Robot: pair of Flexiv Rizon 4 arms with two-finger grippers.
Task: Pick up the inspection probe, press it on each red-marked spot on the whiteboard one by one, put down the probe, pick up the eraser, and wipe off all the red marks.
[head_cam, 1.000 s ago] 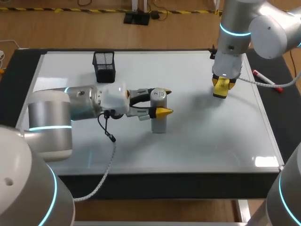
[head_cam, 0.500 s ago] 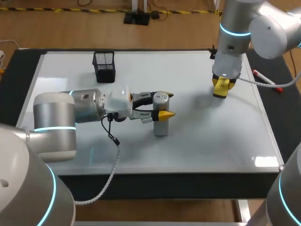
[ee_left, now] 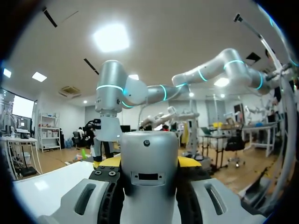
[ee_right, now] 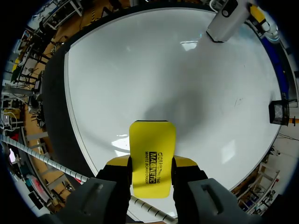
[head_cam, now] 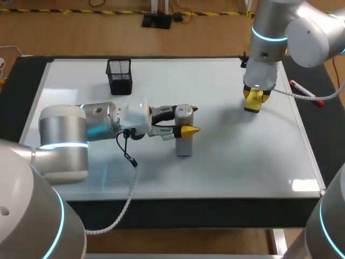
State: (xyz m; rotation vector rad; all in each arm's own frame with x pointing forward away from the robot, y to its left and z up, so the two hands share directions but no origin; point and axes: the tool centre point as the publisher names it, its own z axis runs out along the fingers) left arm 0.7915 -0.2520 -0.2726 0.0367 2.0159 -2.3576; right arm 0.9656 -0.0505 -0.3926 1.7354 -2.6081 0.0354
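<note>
Probe on whiteboard, eraser aloft.
Clamped: left end effector on upright probe; right end effector on eraser, ready to wipe.

- Glossy white rectangular whiteboard: plain white, pale grey frame.
- Matte black table surround: solid black.
- Silver-grey cylindrical metal probe: one dark slot and one dark dot.
- Bright yellow rectangular plastic eraser: black lettering.
- Black wire-mesh pen cup: fine grid pattern.
- Left gripper and right gripper: black fingers, yellow tips.
- Left arm and right arm: silver, with cyan light rings.
- Slim white-barrelled marker pen: red cap.
</note>
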